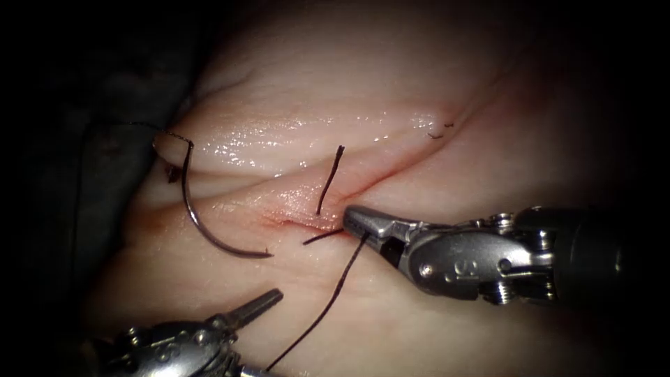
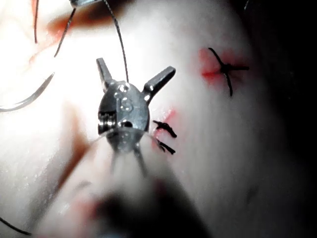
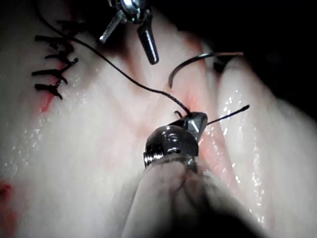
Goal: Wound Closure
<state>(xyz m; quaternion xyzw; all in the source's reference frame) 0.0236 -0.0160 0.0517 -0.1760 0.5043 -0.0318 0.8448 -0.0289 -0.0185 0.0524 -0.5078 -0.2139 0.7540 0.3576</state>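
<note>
Jaws of the right tool [image 1: 352, 218] are closed on the thread [image 1: 328, 300] right at the cut [image 1: 307, 222], coming in from three o'clock with the tip touching the cut's right end. A stamped mark sits on that tool's silver body, but I cannot read it. From the closed tip the thread runs down toward seven o'clock, passing just beside the left tool [image 1: 269, 301]. Two short thread ends [image 1: 328, 181] stand out at the cut, one rising toward twelve o'clock, the other lying flat toward nine.

The left tool sits at seven o'clock from the cut, holding nothing; the left wrist view shows its jaws spread wide in a V [image 2: 136, 79], the thread passing between them without being gripped.

The needle [image 1: 209, 234] lies free on the tissue [image 1: 433, 307], left of the cut, held by neither tool. Its curve runs from a tissue fold at ten o'clock down to a tip near the cut's left end, and I cannot tell whether it enters the tissue.

Knotted stitches [image 3: 54, 64] show in the right wrist view.
</note>
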